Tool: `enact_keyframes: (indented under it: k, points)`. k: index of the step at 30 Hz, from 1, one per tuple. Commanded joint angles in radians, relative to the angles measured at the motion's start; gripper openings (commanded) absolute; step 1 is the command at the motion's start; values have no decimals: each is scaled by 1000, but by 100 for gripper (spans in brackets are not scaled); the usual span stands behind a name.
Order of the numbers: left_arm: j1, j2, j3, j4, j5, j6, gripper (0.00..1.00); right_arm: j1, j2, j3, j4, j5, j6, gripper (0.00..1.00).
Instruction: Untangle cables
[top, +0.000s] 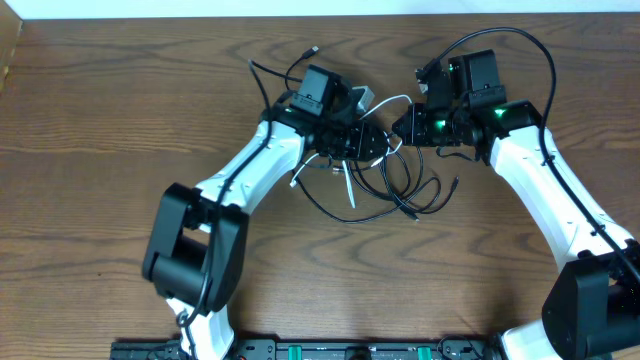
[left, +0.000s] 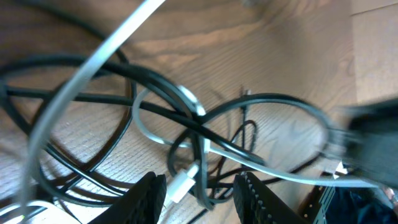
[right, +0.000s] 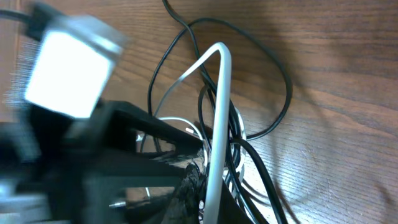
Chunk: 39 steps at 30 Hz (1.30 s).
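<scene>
Left gripper (left: 200, 186) sits closest in its own view. Its jaws are part open, with a white plug (left: 180, 186) and a couple of black cables (left: 155, 84) lying in the gap, not visibly clamped. Right gripper (right: 200, 196) is closed and looks to be pinching the white cable (right: 217, 93), though its tips are half hidden. The tangle sits mid-table (top: 100, 120), nearer the far edge, between the two grippers. Progress: early, I'd judge. The black loops cross each other several times, the white cable threads through them, and nothing is laid out separately. All the separating is left. No brand, label or writing readable anywhere.
</scene>
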Motion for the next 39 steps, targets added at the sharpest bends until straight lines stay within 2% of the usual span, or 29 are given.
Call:
enact_keyframes:
  k: [1, 12, 13, 16, 19, 22, 28, 29, 32, 33, 35, 37, 39]
  points:
    - [-13, 56, -3, 8, -5, -27, 41, -4, 3, 8, -1, -21, 10, 1]
    - [-53, 136, -3, 127, -10, -30, 43, -2, 3, 8, -16, -21, 10, 1]
    - [-53, 136, -3, 127, -18, -30, 41, -2, 3, 8, -16, -20, 10, 1]
    - [-45, 136, -2, 122, -20, -30, 23, -17, 3, 8, -26, 11, 17, 1]
    - [-30, 132, -2, 87, -14, -29, 21, -54, 3, 8, -49, 77, 64, 1]
    - [-5, 130, -2, 37, -13, -29, 21, -110, -3, 8, -43, 53, 45, 1]
    - [18, 130, -2, -28, -66, -29, 22, -125, -89, 8, -32, -21, -28, 1]
    - [19, 130, -2, -33, -73, -29, 26, -126, -122, 8, -32, -21, -28, 1]
    - [19, 130, -2, -39, -73, -29, 48, -130, -199, 8, -33, -17, -27, 1]
    - [19, 130, -2, -39, -73, -29, 51, -134, -220, 8, -37, -13, -27, 1]
    - [20, 130, -2, -47, -73, -26, 51, -145, -240, 8, -62, 43, -13, 1]
    - [20, 130, -2, -60, -73, 10, 44, -146, -236, 8, -80, 50, -13, 1]
    - [20, 130, -2, -68, -80, 31, 43, -138, -222, 8, -103, 51, -21, 2]
